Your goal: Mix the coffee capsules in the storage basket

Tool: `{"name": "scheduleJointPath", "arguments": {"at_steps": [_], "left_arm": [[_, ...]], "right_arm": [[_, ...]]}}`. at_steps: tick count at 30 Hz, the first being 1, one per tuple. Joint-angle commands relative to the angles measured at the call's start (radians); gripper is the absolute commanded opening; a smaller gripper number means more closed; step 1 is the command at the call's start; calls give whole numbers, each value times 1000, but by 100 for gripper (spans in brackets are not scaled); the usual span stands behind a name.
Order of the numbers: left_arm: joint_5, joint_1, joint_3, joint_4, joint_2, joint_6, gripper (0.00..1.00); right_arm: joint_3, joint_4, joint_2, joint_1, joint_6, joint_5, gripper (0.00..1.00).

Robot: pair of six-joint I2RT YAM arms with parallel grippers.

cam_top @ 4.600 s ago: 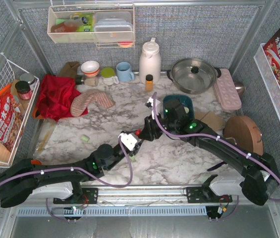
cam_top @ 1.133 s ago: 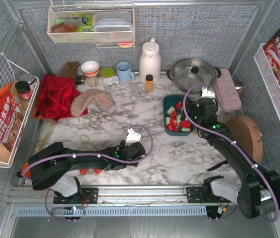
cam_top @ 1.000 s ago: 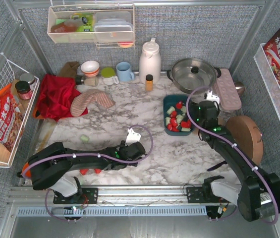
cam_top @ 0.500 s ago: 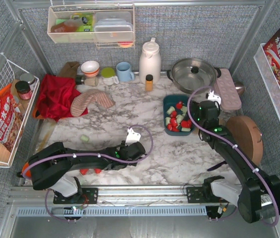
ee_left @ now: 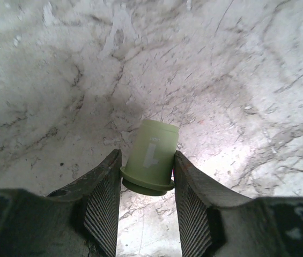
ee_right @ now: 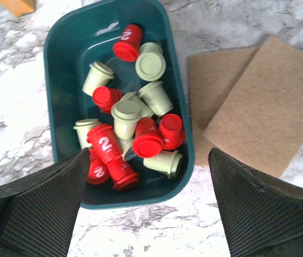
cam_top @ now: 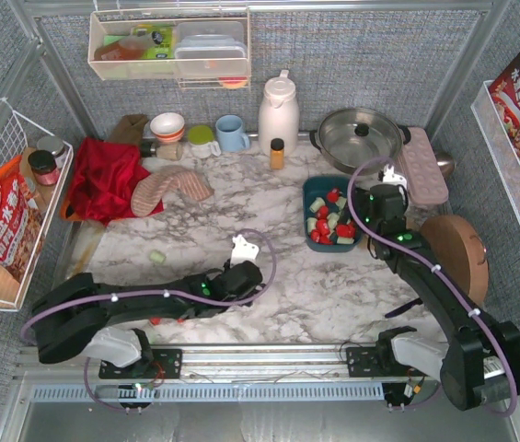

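Left end effector [ee_left: 147, 158]: the ribbed pads stood narrow, pressed against both sides of the rim of one pale green capsule [ee_left: 151, 152]. Its wide end faced the wrist and its narrow end pointed away. Below it lay the marble worktop [ee_left: 231, 80] (I could not tell whether the capsule rested on it).

Right end effector [ee_right: 148, 160]: the jaws stood wide and held nothing, directly above the storage basket [ee_right: 71, 48]. The coffee capsules [ee_right: 135, 126] lay jumbled inside, red and mint together, some upright and some on their sides. Two tan pads [ee_right: 258, 101] lay overlapping just beside the basket.

From above, the basket sat right of centre, near a steel pan [cam_top: 361, 138]. A lone green capsule [cam_top: 156, 257] lay well apart on the left.
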Motion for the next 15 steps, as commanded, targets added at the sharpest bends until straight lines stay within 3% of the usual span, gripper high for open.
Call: {"name": "scheduleJointPath", "arguments": {"at_steps": [1,5,9,15], "left_arm": [[-73,1,-37,120,-90,84,39],[-152,1,-113,316,-206,204,39],[-211,1,-229,680,-297,406,40],[-205,4,-351,1198,-249,681,39]], "right_arm": [[25,10,17,2,-13,-127,93],[44,8,26,9,-23,-230,87],[44,18,-1,30,-25,-329,83],[30,49,-73,123,-41,-446,81]]}}
